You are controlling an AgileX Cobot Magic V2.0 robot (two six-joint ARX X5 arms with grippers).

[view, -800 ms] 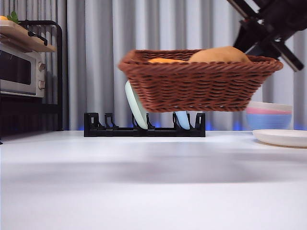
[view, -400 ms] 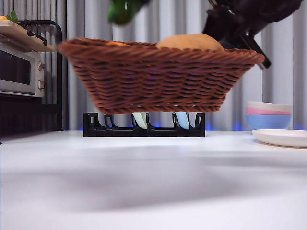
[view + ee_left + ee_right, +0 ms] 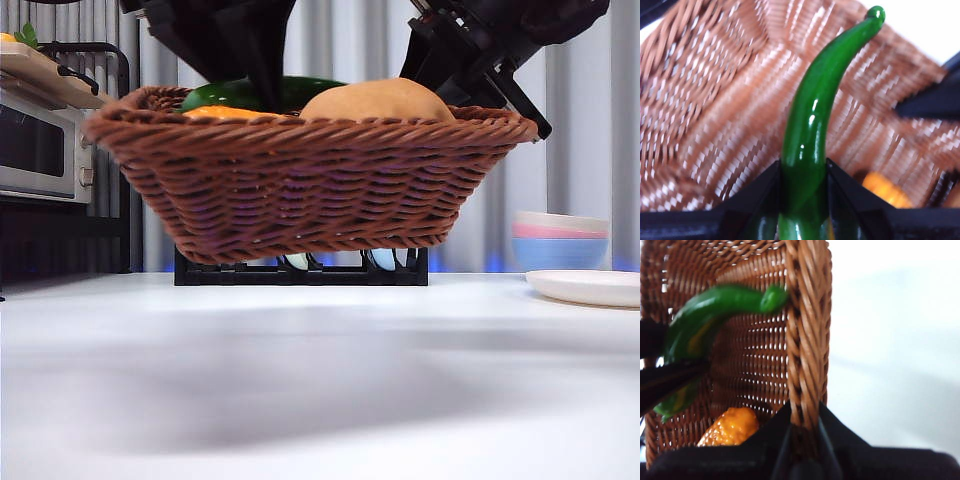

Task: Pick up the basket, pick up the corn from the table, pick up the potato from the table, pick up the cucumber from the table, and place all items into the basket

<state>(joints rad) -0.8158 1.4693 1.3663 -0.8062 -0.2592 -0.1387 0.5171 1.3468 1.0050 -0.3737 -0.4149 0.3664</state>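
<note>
While held clear of the table (image 3: 320, 390), basket (image 3: 300, 180) hangs in mid-air, rim pinched between jaws of right gripper (image 3: 804, 427) at one side wall. Inside: potato (image 3: 378, 102) heaped above the rim, corn (image 3: 730, 427) on the woven floor, just showing orange over the rim in front view. Cucumber (image 3: 812, 130) over the basket interior, clamped at its thick end by left gripper (image 3: 802, 175), curved stem tip pointing away, near the inner wall. Behind, on the table: black dish rack (image 3: 300, 268), stacked bowls (image 3: 560, 240), plate (image 3: 585, 287). Microwave (image 3: 45, 145) far off to one side.
</note>
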